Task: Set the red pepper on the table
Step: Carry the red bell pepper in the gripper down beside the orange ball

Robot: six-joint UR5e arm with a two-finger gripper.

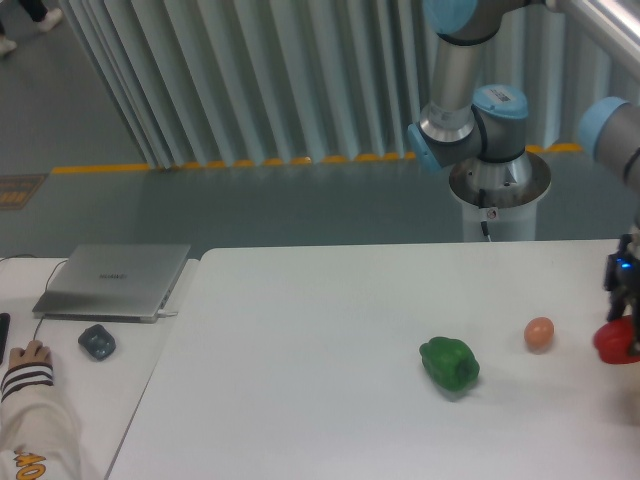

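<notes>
Green glossy bell pepper (449, 364) lies on the plain white bench (300, 380); right of it, an orange-brown egg-shaped ball (539, 333); farther right, the dark end effector (622, 308) grips the glossy red pepper (617, 342), apparently not yet released.

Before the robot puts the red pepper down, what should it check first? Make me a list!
1. Red pepper in the gripper: it sits right under the gripper at the right edge, but the grip itself is partly cut off. Cannot tell.
2. Pepper over the table: ok.
3. Bare table under the pepper: edge of the picture hides it. Cannot tell.
4. Orange ball apart from the pepper: there is a gap. Ok.
5. Green pepper out of the way: farther left. Ok.
6. Person's hand away from the arm: on the side desk, far left. Ok.
</notes>
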